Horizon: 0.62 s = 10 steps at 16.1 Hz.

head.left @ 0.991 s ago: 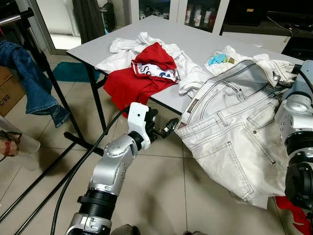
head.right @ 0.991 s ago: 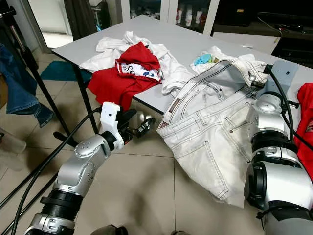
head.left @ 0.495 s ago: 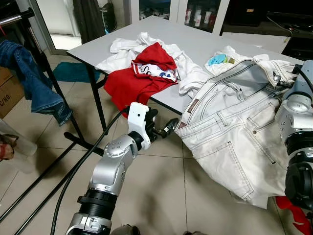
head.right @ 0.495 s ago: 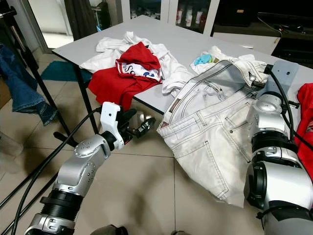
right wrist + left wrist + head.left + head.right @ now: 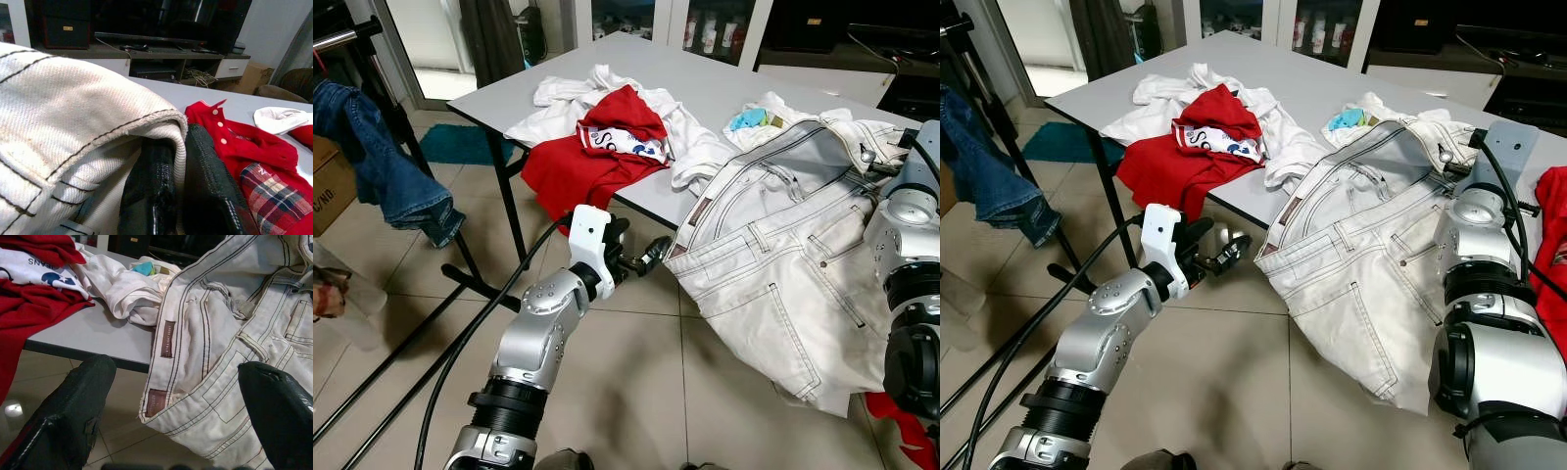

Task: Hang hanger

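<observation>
White jeans point(image 5: 783, 264) hang off the front edge of the grey table point(image 5: 705, 88), the waistband raised at the right. My right gripper point(image 5: 176, 142) is shut on that waistband's edge point(image 5: 122, 132); in the eye views my right arm point(image 5: 1479, 255) stands at the right edge of the cloth. My left gripper point(image 5: 644, 257) is held low in front of the table, just left of the jeans, open with nothing between its fingers point(image 5: 73, 416). It faces the jeans' brown labels point(image 5: 167, 338). A black clothes rack point(image 5: 421, 176) at the far left carries blue jeans point(image 5: 382, 157).
A red shirt point(image 5: 587, 157) and white garments point(image 5: 568, 98) lie piled on the table's left part. A red plaid shirt point(image 5: 264, 181) lies to my right. A cardboard box point(image 5: 328, 186) stands beside the rack. A black cable point(image 5: 480, 333) runs along my left arm over tiled floor.
The blue jeans on the rack have swayed a little to the right. Both arms and the white jeans have stayed as they were.
</observation>
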{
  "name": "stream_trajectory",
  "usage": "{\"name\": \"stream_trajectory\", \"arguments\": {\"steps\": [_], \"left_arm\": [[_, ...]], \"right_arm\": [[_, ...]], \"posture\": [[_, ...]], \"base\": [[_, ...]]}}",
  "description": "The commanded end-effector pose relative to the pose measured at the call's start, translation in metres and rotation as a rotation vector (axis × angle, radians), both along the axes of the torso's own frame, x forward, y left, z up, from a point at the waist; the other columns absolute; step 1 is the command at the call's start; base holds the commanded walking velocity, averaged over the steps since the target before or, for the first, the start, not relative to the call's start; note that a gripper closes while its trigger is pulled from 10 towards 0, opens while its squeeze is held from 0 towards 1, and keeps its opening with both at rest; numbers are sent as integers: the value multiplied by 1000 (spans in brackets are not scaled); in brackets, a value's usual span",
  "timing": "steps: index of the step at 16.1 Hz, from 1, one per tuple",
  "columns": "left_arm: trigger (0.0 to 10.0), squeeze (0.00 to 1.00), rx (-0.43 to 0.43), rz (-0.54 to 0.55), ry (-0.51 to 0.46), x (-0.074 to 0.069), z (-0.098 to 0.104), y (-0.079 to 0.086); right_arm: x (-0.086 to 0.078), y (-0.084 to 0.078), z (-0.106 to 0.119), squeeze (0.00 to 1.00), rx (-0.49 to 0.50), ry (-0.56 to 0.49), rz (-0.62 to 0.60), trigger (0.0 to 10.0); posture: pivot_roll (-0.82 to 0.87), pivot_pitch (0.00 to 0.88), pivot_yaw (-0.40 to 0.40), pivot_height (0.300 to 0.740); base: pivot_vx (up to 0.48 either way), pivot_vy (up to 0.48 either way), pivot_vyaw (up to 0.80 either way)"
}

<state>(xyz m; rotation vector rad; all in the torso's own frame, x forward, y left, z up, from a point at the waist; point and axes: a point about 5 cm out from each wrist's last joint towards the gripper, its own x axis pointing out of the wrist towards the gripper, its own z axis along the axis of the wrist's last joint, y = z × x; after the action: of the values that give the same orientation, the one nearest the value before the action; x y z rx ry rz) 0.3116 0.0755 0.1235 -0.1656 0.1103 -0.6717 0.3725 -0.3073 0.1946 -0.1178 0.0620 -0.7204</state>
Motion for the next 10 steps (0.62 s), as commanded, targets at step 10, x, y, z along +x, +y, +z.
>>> {"name": "stream_trajectory", "arguments": {"steps": [10], "left_arm": [[10000,0,116,51,264,-7,-41,4]], "right_arm": [[8,31,-34,0,105,137,253,10000]], "posture": [[-56,0,-25,740]], "base": [[0,0,0]]}}
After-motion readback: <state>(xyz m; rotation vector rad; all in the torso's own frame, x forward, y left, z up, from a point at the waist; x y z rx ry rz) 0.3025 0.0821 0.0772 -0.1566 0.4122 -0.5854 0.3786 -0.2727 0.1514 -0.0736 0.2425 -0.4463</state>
